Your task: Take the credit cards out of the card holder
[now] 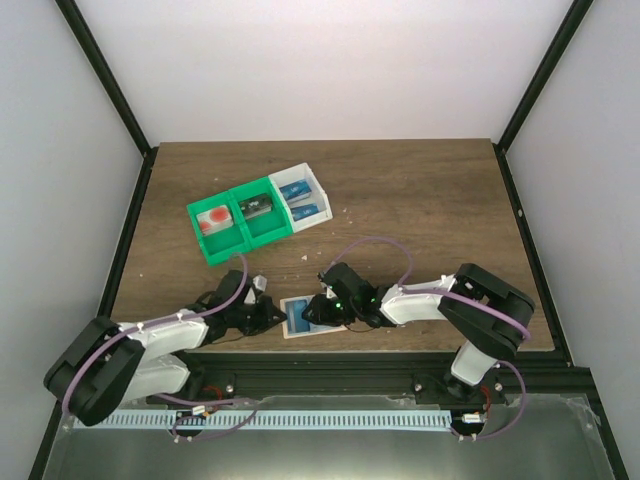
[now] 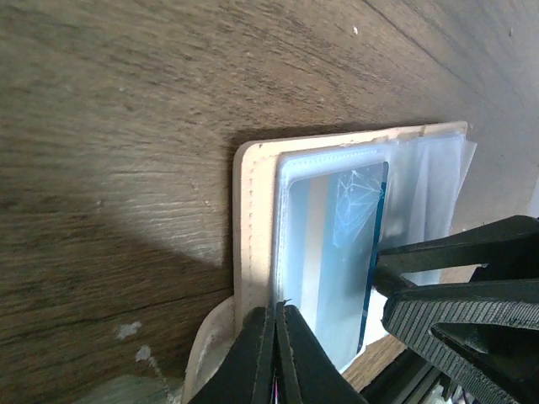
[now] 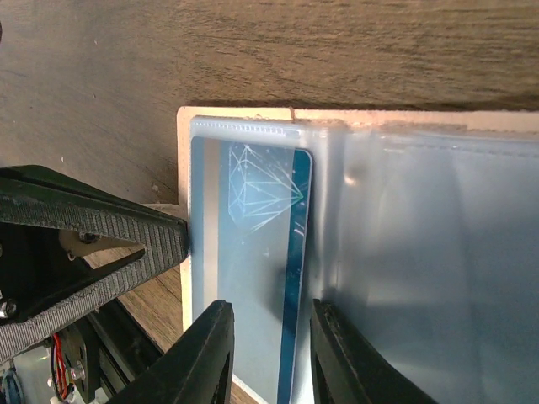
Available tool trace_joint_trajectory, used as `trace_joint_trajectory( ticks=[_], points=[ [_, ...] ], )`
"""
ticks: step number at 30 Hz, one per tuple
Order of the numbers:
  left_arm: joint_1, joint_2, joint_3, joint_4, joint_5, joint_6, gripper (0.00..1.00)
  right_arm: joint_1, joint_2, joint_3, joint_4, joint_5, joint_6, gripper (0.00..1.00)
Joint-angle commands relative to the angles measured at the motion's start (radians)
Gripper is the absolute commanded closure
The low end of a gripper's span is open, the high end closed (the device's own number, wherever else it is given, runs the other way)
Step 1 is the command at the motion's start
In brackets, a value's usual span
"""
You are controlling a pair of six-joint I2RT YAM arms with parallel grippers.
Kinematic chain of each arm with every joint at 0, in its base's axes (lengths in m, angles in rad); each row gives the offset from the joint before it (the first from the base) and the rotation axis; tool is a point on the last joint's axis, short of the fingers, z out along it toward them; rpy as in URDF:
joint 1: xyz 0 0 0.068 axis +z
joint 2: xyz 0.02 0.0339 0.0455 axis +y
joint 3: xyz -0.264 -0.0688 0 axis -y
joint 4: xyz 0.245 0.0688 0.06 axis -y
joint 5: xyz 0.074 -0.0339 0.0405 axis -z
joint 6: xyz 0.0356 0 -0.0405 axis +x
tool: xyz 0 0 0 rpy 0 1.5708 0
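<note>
The card holder (image 1: 296,318) lies open near the table's front edge, tan edging (image 2: 253,227) round clear sleeves (image 3: 438,252). A blue credit card (image 3: 253,252) with a light line drawing sits in the end sleeve; it also shows in the left wrist view (image 2: 354,219). My left gripper (image 1: 274,313) is shut, its tips (image 2: 277,310) pinching the holder's sleeve edge beside the tan border. My right gripper (image 1: 312,312) is open, and its jaws (image 3: 271,313) straddle the card's long edge. Two more blue cards (image 1: 300,200) lie in the white bin.
A green bin (image 1: 232,240) with a red-orange item (image 1: 215,221) and a dark item (image 1: 258,208) stands behind, joined to the white bin (image 1: 318,192). The table's front edge and a black rail (image 1: 330,368) run just below the holder.
</note>
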Motion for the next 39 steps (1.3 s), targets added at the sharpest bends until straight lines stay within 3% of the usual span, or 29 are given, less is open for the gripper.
trace_joint_trajectory(
  ticks=[1,13,21,39],
  points=[
    [-0.012,0.070,-0.023,0.081,0.031,-0.011,0.97,0.008,0.026,0.010,-0.025,0.021,0.002,0.72],
    [-0.028,0.124,-0.044,0.088,-0.004,-0.012,1.00,0.008,0.007,-0.044,0.073,0.028,0.022,0.78],
    [-0.030,0.134,-0.042,0.072,-0.044,0.009,0.99,0.008,-0.035,-0.086,0.118,0.040,0.020,0.99],
    [-0.029,0.197,-0.028,0.053,-0.080,0.032,0.95,-0.037,-0.106,-0.175,0.158,0.039,-0.013,1.00]
  ],
)
